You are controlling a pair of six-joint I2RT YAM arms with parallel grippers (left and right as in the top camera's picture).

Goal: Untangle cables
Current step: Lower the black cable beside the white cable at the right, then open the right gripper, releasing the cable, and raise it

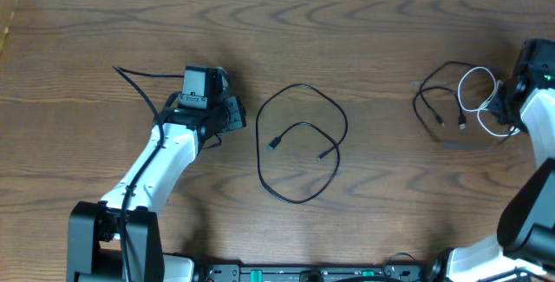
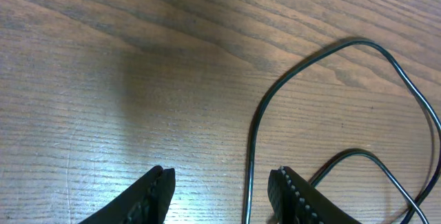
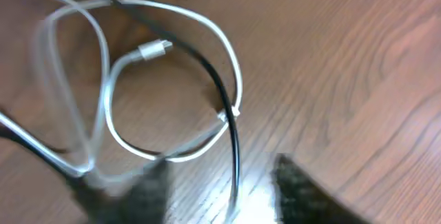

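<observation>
A thin black cable lies in a loose loop at the table's middle, both plugs inside the loop. My left gripper is open just left of it; in the left wrist view the cable runs between the open fingers, near the right one. At the far right a white cable lies tangled with another black cable. My right gripper is over them. In the right wrist view its blurred fingers are open, with the black cable between them and the white cable looped ahead.
The thick black wire from the left arm trails over the wooden table at the back left. The arm bases stand at the front left and front right corners.
</observation>
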